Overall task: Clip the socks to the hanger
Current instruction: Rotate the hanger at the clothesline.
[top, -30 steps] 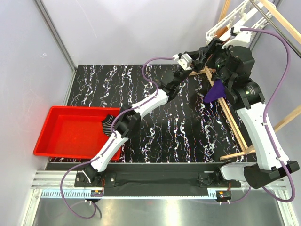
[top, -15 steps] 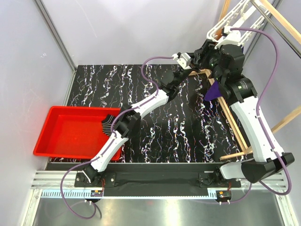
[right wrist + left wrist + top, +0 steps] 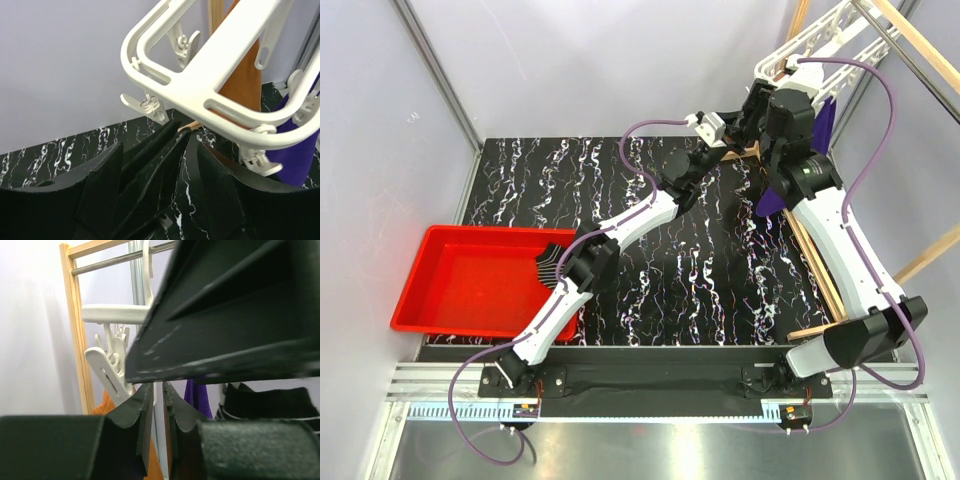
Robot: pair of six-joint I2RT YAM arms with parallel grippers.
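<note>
The white hanger (image 3: 800,50) hangs at the back right and also shows in the right wrist view (image 3: 200,90) and the left wrist view (image 3: 115,314). Part of my black right arm shows at the right of the left wrist view. My left gripper (image 3: 718,128) (image 3: 158,386) is shut to a thin slit with nothing in it, just right of a white clip (image 3: 107,371). My right gripper (image 3: 760,105) (image 3: 159,142) is open under the hanger's corner. Flat black pieces (image 3: 155,170) lie between its fingers; I cannot tell what they are.
The wooden rack (image 3: 810,250) runs along the right side. A purple cloth (image 3: 825,120) (image 3: 300,160) and an orange cloth (image 3: 245,80) hang by the hanger. A red tray (image 3: 420,290) sits at the left of the black marbled table (image 3: 620,200).
My right arm has come down and swung back and left, bringing its gripper up against the hanger. The left arm has stayed put.
</note>
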